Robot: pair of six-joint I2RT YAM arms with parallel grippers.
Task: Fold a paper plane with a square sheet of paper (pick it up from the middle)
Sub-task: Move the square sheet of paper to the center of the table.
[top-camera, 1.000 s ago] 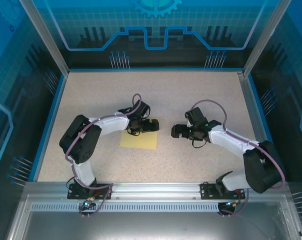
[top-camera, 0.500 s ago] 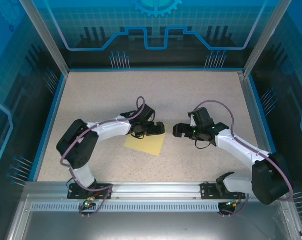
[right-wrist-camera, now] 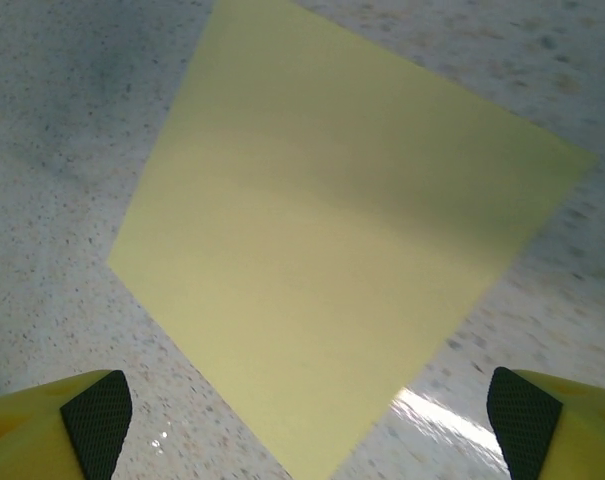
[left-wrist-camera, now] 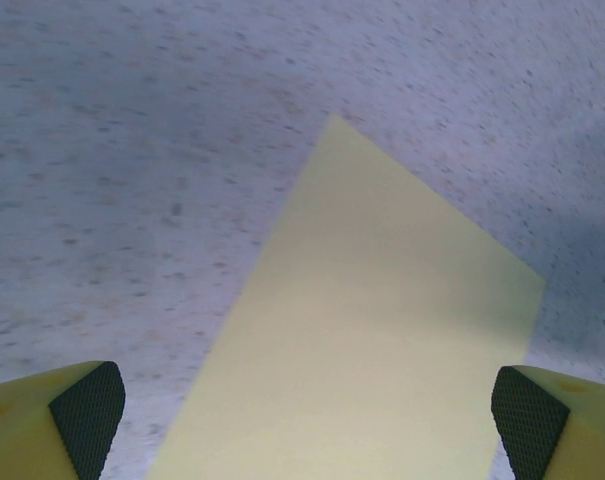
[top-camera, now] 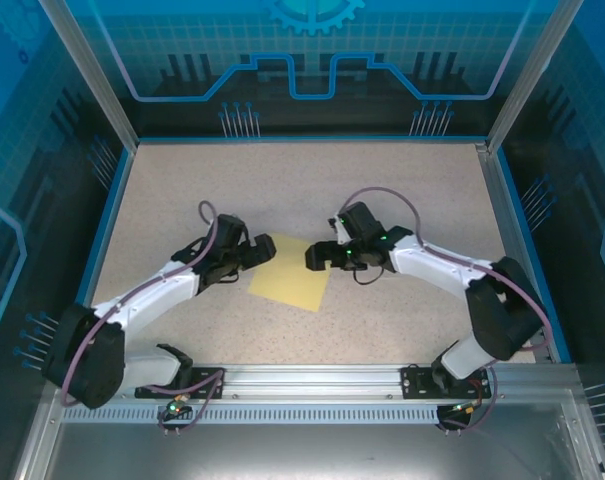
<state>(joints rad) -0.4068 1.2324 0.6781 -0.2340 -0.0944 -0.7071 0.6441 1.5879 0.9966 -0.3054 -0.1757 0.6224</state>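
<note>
The square sheet of paper (top-camera: 292,275) lies flat and uncreased on the speckled table, turned so that one corner points away from the arms. My left gripper (top-camera: 263,249) is open and hovers at the sheet's left far edge. In the left wrist view the sheet (left-wrist-camera: 382,330) runs between the wide-apart fingertips (left-wrist-camera: 87,410) of the left gripper (left-wrist-camera: 307,420). My right gripper (top-camera: 317,258) is open over the sheet's right far edge. The right wrist view has the sheet (right-wrist-camera: 352,230) below and ahead of the right gripper (right-wrist-camera: 310,410), which holds nothing.
The beige speckled table (top-camera: 382,180) is ringed by a blue rim and transparent walls (top-camera: 112,200). An aluminium rail (top-camera: 312,380) with both arm bases runs along the near edge. Open table lies behind and to both sides of the sheet.
The sheet has been turned from square-on to corner-on. My left gripper has drawn back to the left off the sheet. My right gripper has moved left to the sheet's edge.
</note>
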